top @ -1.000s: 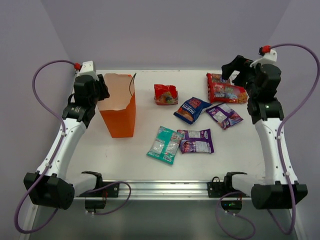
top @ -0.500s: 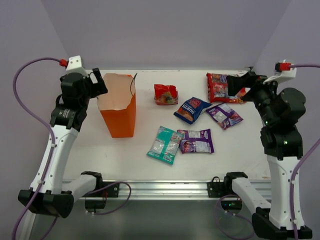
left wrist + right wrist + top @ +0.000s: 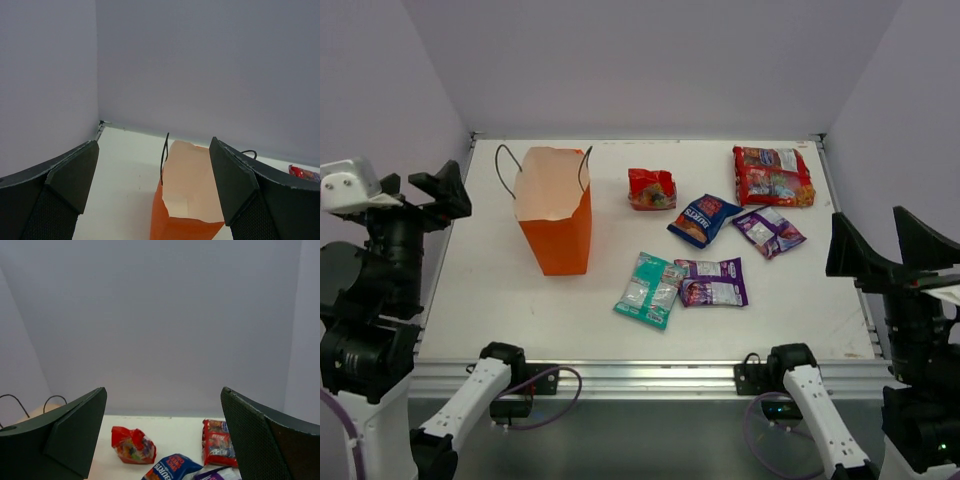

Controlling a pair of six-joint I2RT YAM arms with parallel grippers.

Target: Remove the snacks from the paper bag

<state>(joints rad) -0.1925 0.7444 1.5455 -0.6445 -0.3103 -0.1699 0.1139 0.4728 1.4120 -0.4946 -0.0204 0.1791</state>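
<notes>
Tools gape wide, empty: left tool (image 3: 418,188) at ten o'clock, right tool (image 3: 871,224) at three, off the bench (image 3: 500,300), seemingly nothing left to grab. Paper bag (image 3: 557,215) upright at ten. Six snacks outside, centre to one o'clock: two red packets (image 3: 652,188) (image 3: 773,176), two purple packets (image 3: 768,230) (image 3: 712,282), one teal packet (image 3: 648,289), one blue-and-red packet (image 3: 703,219).

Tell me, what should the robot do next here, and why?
Probably nothing more than lowering both arms to rest. Six packets lie on the table, outside the bag, which stands upright. The left gripper and right gripper are open, empty, and off at the table's sides. The left wrist view shows only pale paper inside the bag, though its bottom is hidden.
</notes>
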